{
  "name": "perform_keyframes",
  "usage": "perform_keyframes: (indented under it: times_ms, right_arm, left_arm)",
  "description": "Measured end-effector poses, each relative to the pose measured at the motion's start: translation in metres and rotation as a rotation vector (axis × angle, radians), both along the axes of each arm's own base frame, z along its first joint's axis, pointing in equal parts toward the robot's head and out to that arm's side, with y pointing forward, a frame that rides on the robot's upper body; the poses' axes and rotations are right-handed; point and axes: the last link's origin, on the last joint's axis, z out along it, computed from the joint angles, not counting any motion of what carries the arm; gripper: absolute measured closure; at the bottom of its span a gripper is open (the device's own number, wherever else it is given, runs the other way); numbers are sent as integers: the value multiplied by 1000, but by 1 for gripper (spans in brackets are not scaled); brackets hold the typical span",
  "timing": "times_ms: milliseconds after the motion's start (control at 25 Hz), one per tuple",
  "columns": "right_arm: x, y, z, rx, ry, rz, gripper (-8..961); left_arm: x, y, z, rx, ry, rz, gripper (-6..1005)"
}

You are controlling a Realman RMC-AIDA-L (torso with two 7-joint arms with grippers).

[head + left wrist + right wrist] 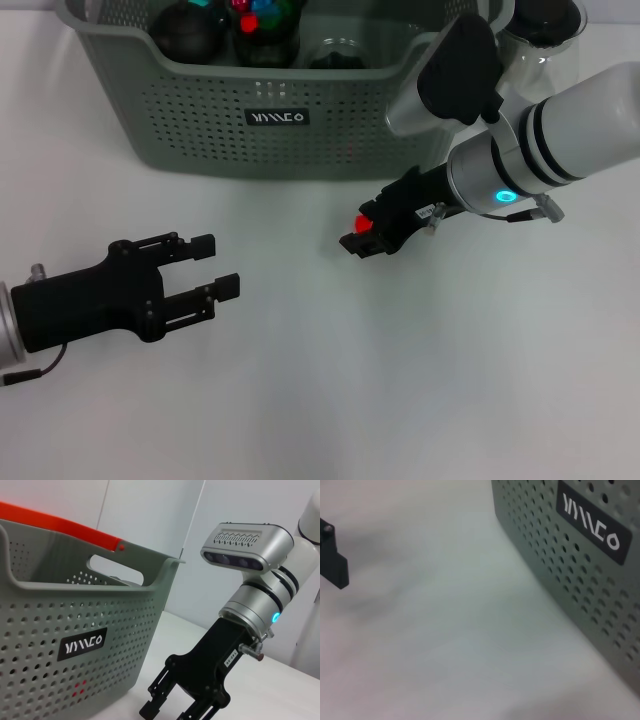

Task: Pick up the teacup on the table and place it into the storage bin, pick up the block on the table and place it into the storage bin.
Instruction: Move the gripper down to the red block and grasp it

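My right claw is part open around a small red block centre frame, below the grey-green perforated storage bin; my left claw rests spread, lower left.

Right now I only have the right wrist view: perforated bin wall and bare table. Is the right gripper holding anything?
Observer: Not yet. The head view shows the right gripper part open around a small red block, just in front of the storage bin.
Operator: Left arm?
Observer: The left gripper is open and holds nothing, out on the robot's left, apart from the storage bin.
Operator: Anything inside the storage bin?
Observer: Yes, dark round items and something red and blue. I can't pick out a teacup among them.
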Motion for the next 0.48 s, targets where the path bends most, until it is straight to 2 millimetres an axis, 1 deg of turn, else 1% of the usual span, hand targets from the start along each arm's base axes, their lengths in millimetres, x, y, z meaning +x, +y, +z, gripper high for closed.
perform_keyframes:
  times_ms: [480]
  right_arm:
    - [-1, -1, 5, -15, 2, -10, 404]
  left_arm:
    - [-1, 0, -1, 2, 4, 11, 372]
